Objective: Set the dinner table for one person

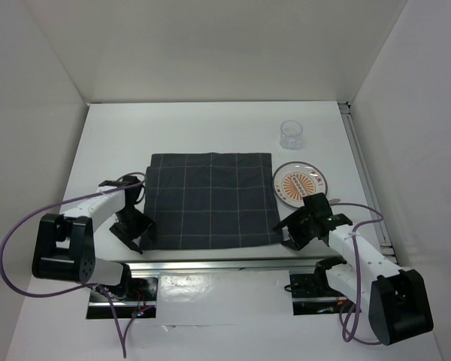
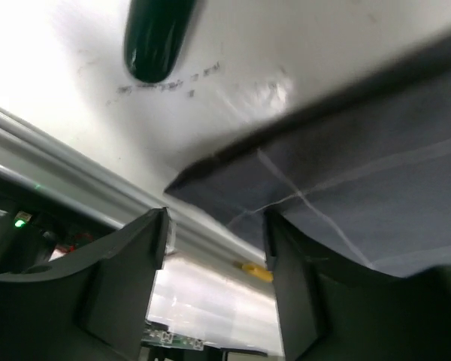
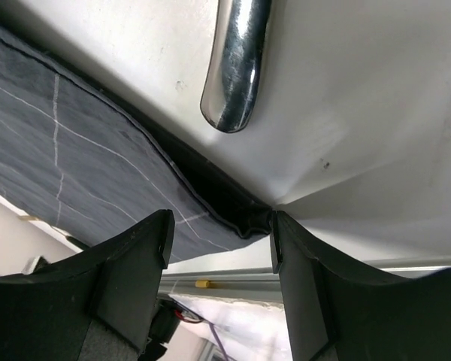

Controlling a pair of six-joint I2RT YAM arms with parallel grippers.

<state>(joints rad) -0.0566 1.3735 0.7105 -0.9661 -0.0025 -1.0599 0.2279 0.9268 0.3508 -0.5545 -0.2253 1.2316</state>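
Observation:
The dinner table (image 1: 210, 128) is a white tabletop. A dark grey checked placemat (image 1: 210, 199) lies flat at its middle. My left gripper (image 1: 135, 229) is open at the mat's near-left corner. In the left wrist view the corner (image 2: 286, 188) sits just above my open left gripper (image 2: 214, 222), by the left finger. My right gripper (image 1: 293, 229) is open at the near-right corner. In the right wrist view the rumpled corner (image 3: 248, 218) touches the right fingertip of my open right gripper (image 3: 219, 226). Neither gripper holds anything.
A round plate with an orange pattern (image 1: 301, 183) lies right of the mat, and a clear glass (image 1: 291, 134) stands behind it. A shiny metal handle (image 3: 237, 68) lies beside the mat's right edge. A dark rounded handle (image 2: 158, 37) lies left of the mat. The table's front rail (image 2: 75, 180) is close.

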